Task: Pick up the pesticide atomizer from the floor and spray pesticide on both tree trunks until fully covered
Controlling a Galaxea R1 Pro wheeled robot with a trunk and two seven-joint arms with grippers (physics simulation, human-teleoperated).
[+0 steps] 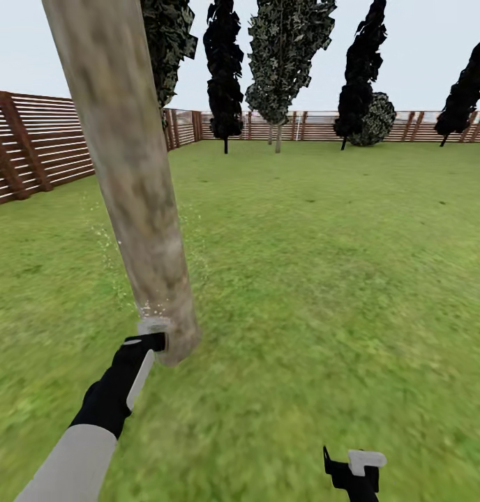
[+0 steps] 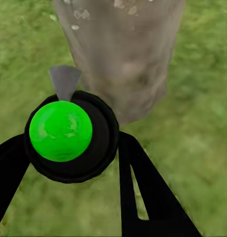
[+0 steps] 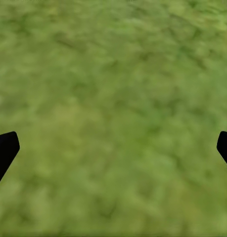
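My left claw (image 2: 68, 148) pinches the atomizer (image 2: 61, 131) just beside the tree trunk (image 1: 128, 181); my right claw (image 3: 113, 145) hangs spread above grass (image 3: 113, 74)

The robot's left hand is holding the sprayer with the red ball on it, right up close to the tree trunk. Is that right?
Not quite: the ball is green, not red. The left wrist view shows the sprayer with a bright green ball, held in the left end effector right up close to the tree trunk.
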